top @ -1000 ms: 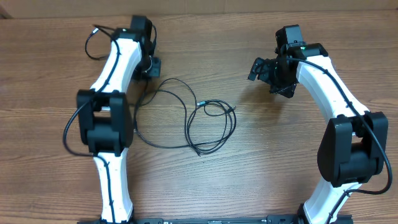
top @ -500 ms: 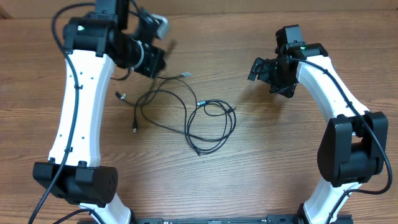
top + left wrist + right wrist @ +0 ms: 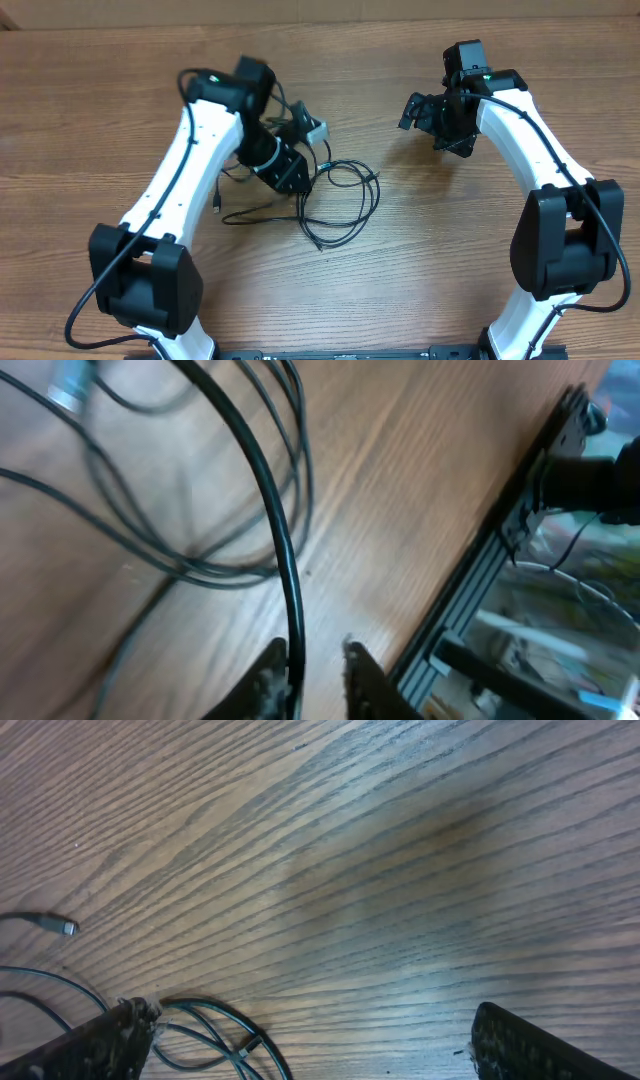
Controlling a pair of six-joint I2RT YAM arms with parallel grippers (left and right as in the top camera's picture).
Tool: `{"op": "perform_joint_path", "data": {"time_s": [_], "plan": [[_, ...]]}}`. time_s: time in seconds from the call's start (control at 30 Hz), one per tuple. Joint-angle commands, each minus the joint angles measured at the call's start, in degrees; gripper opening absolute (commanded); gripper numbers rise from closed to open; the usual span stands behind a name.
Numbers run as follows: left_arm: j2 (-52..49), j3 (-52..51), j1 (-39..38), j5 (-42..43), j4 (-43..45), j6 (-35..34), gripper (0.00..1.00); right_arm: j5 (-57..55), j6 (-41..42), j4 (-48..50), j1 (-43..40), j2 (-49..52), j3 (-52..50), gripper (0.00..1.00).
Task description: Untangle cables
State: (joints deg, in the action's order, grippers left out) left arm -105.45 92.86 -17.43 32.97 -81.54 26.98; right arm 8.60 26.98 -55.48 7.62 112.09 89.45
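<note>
The cables [image 3: 345, 205] lie as thin black loops in the middle of the wooden table [image 3: 420, 280], with a small plug end [image 3: 218, 205] at their left. My left gripper [image 3: 293, 170] hovers over the loops' left side. In the left wrist view one cable strand [image 3: 270, 490] runs between the slightly parted fingers of the left gripper [image 3: 313, 652], lying against the left finger with a gap to the right one. My right gripper [image 3: 425, 118] stands wide open, apart from the loops, holding nothing. The right gripper [image 3: 310, 1020] sees a cable loop [image 3: 215, 1020] by its left finger and a silvery plug [image 3: 62, 927].
The table's front edge carries a black rail [image 3: 480, 570], with clutter beyond it. Both arm bases stand at the near edge, the left base [image 3: 150, 290] and the right base [image 3: 560, 250]. Thicker black wires run along each white arm.
The left arm has swung from the far left corner to the middle, over the cables. Its jaws have parted slightly. The loops' left side shifted. The right arm has not moved.
</note>
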Motion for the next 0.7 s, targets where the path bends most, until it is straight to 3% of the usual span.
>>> {"op": "perform_joint_path", "data": {"time_s": [0.0,0.07,0.1,0.13,0.27,0.43,0.67], "plan": [[-0.2,-2.8,-1.1,-1.6,-0.9,-3.5,0.25,0.0,0.0,0.2,0.1,-0.2,-0.2,1.00],[-0.2,-3.0,-1.2,-5.7,-2.2,-7.8,0.24,0.0,0.0,0.2,0.1,-0.2,-0.1,1.00],[-0.2,-3.0,-1.2,-7.6,-2.5,-10.6,0.37,0.0,0.0,0.2,0.1,-0.2,-0.1,1.00],[-0.2,-3.0,-1.2,-9.8,-2.6,-14.2,0.42,0.0,0.0,0.2,0.1,-0.2,-0.1,1.00],[-0.1,-3.0,-1.3,-15.0,-3.1,-19.2,0.52,0.0,0.0,0.2,0.1,-0.2,-0.1,1.00],[0.1,-3.0,-1.4,-17.6,-2.4,-24.1,0.58,0.0,0.0,0.2,0.1,-0.2,-0.2,1.00],[1.0,-1.9,-4.6,-22.5,0.9,-31.8,0.57,0.0,0.0,0.2,0.1,-0.2,-0.2,1.00]]}}
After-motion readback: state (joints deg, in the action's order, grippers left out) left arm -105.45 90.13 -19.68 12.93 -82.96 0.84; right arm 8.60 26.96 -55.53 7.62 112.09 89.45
